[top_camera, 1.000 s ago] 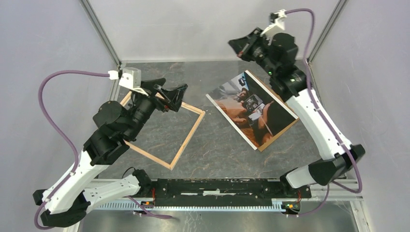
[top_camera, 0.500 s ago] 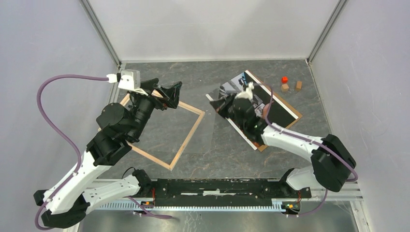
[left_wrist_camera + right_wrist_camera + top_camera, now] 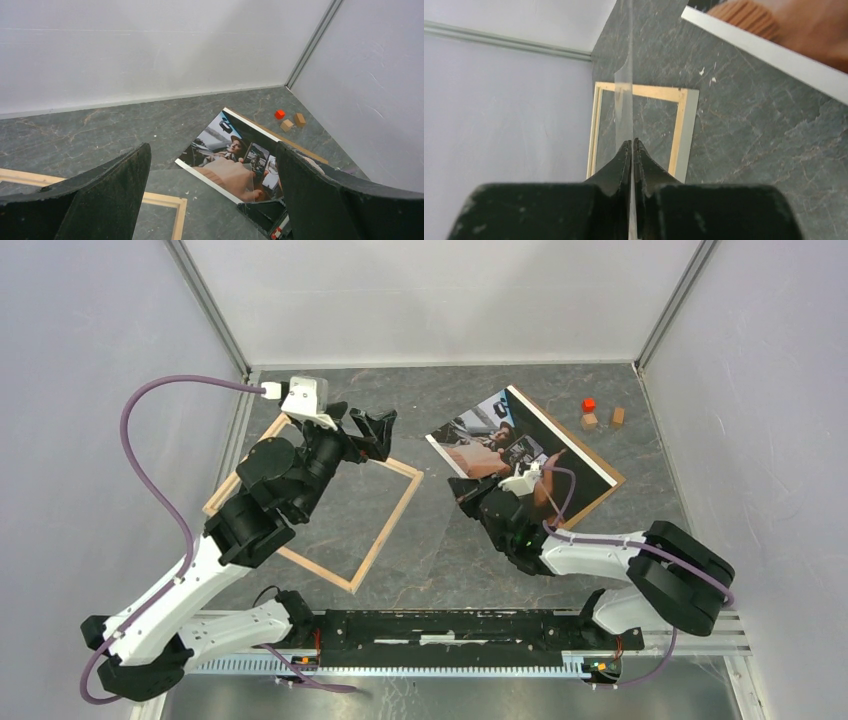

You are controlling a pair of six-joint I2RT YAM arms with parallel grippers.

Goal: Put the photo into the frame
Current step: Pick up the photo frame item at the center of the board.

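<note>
From above, the photo [image 3: 497, 440], a print with a thin white border and dark, orange and skin tones, lies flat at the far right of the counter [image 3: 450, 400]. The pale wood frame [image 3: 388, 530] lies at the left, apart from it. A second ago the right arm stood high at the far corner; now the right hand [image 3: 465, 490] is low at the photo's near-left edge. The left hand [image 3: 375, 430] hovers over the frame's far rail.

In the left wrist view it is spread wide and holds nothing.

In the right wrist view the right hand is closed on a thin clear sheet [image 3: 624, 90].
</note>
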